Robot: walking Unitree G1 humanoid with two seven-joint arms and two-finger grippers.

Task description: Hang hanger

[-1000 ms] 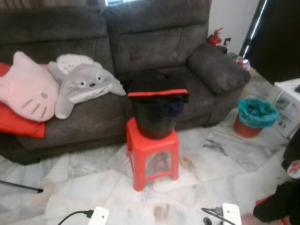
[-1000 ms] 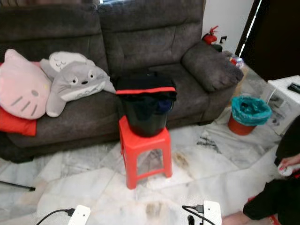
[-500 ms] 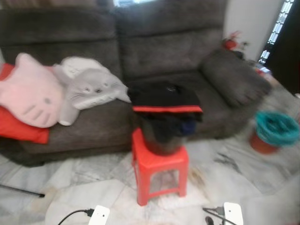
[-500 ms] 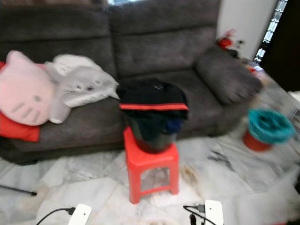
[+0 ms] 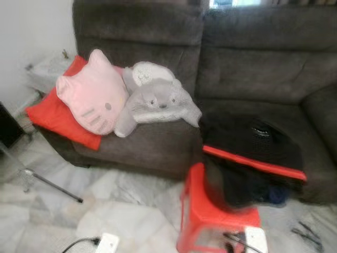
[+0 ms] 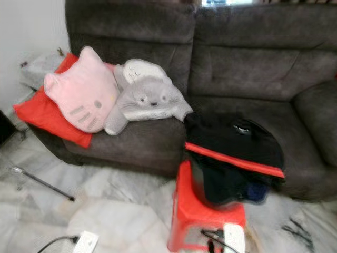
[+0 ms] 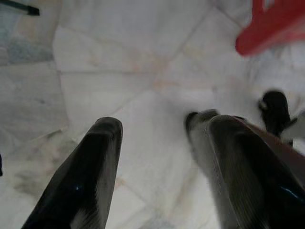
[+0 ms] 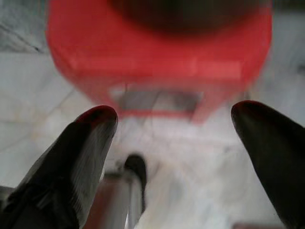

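Left gripper: jaws spread wide, nothing between them, directed at bare marble floor. A corner of the red stool lies at 1 o'clock from the fingertips.

Right gripper: jaws likewise parted and empty, directed at the red stool, which sits at 12 o'clock just beyond the fingertips.

Head views: the stool stands on the floor directly in front of the grey sofa. A dark bucket rests on the stool, with a black garment with a red band draped across its top. At 10 o'clock from the bucket, a pink cat cushion, a grey plush and a red cushion lie on the sofa.

Task status: no hanger can be identified in any view; it may lie in or under the garment, but this cannot be confirmed. Judged from this, nothing is done: locating, grasping and hanging all remain.
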